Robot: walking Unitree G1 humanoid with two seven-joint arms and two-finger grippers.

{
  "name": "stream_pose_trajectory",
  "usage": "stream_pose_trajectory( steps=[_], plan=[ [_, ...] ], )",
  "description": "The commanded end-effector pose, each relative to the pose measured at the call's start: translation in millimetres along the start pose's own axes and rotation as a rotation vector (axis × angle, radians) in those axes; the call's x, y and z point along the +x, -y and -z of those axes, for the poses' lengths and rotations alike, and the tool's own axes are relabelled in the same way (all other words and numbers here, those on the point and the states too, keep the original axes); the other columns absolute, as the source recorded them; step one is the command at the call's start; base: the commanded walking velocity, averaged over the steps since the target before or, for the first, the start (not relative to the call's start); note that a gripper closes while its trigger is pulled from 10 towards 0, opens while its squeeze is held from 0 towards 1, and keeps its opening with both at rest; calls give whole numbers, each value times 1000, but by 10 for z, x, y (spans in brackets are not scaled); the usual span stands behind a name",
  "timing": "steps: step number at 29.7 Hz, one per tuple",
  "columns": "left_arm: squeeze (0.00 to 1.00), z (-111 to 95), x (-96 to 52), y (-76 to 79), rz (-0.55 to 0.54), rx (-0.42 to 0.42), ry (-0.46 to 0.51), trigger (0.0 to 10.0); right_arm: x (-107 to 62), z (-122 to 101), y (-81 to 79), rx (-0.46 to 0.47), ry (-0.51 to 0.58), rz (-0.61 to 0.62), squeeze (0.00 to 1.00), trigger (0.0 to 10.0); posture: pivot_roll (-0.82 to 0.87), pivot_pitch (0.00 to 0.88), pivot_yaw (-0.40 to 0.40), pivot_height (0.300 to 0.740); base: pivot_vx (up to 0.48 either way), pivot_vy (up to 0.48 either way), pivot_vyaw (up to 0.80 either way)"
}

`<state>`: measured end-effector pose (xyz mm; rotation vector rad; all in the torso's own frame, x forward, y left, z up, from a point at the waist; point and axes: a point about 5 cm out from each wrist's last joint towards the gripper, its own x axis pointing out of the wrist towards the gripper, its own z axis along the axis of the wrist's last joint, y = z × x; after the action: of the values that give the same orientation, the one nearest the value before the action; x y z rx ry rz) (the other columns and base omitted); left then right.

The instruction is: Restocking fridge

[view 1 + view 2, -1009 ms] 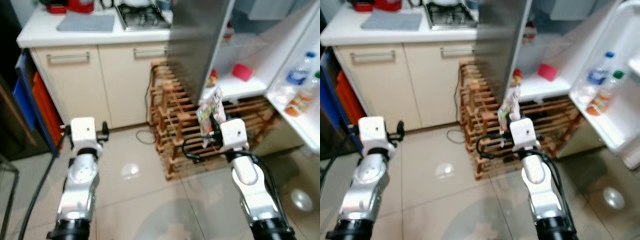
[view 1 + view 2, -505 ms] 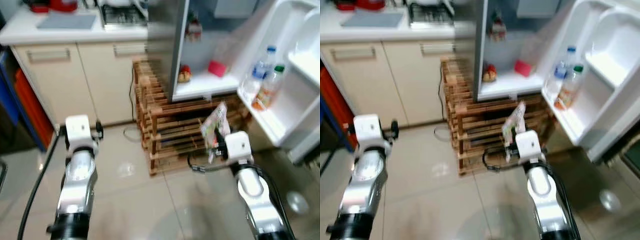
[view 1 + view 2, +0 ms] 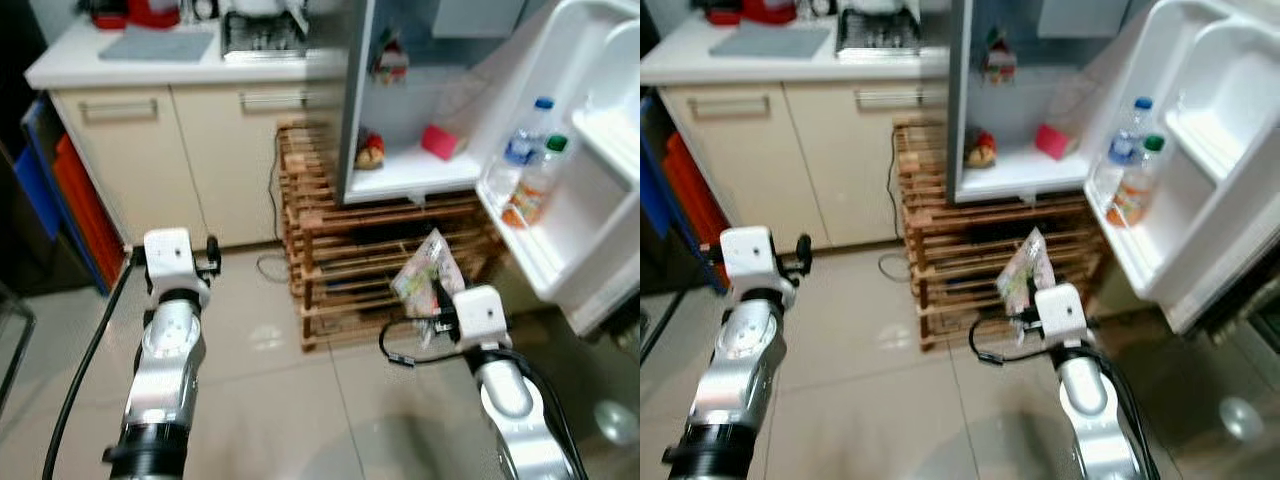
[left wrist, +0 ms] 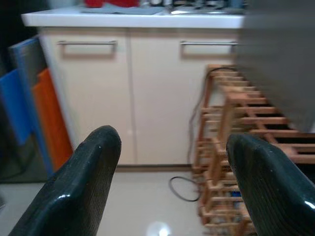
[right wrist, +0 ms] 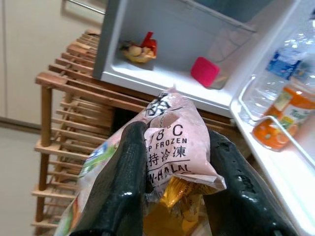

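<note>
Holding a bag of frozen food (image 5: pixel 172 147), the right gripper (image 5: pixel 170 191) had its two black fingers pinching the bag from both sides. The bag stuck up above the gripper, in front of the wooden rack (image 3: pixel 350 240) and below the open fridge (image 3: pixel 400 175).

The bag looked soft and crinkly. Its thin plastic skin bent where the fingers pressed. It was probably light, but the lumps inside could shift, so the bag might flop or sag. Frozen bags can be slick too, so it could slip out if the grip got loose. The best place to hold it looked like the middle, where it was fat and full, not the thin flat edge at the top.

Inside the fridge sat a pink box (image 5: pixel 205 72) and a small toy-like thing (image 5: pixel 138 51) on the white shelf. Two bottles (image 3: pixel 525 175) stood in the fridge door (image 3: pixel 600 150).

The left gripper (image 4: pixel 167 187) hung low with its fingers spread wide and nothing between them. It pointed at the cream cupboard (image 4: pixel 123 98).
</note>
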<state>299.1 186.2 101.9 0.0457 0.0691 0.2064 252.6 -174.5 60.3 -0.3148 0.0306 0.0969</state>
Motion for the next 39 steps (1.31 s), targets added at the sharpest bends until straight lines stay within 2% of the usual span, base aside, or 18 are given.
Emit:
stream_pose_trajectory(
  steps=[1,10,11,15,17,19,33,39],
  plan=[
    [0,-59,30,84,32,-12,21,10000,99,-141,43,-2,65,12,275,0,-147,0,-13,740,480,0,0],
    [0,-79,32,194,63,-18,30,10000,138,-186,14,-3,85,-2,275,0,-159,0,-2,740,480,0,0],
    [0,-84,29,217,67,-49,36,10000,135,-180,19,-1,83,1,275,0,-160,0,0,740,0,0,0],
    [0,-77,9,273,91,-87,28,10000,124,-159,20,2,77,5,278,0,-160,0,8,740,0,0,0],
    [0,-79,5,274,96,-94,28,10000,122,-157,17,3,77,5,275,0,-158,0,8,740,0,0,0],
    [0,-72,7,262,107,-62,26,10000,126,-156,9,5,76,4,275,0,-156,0,8,740,0,0,0],
    [0,-59,53,231,103,-47,12,10000,180,-143,41,3,73,8,275,0,-154,0,6,740,0,-438,0],
    [0,-46,70,230,87,-39,2,10000,154,-129,22,2,72,0,278,0,-158,0,5,740,0,-433,0]
  ],
)
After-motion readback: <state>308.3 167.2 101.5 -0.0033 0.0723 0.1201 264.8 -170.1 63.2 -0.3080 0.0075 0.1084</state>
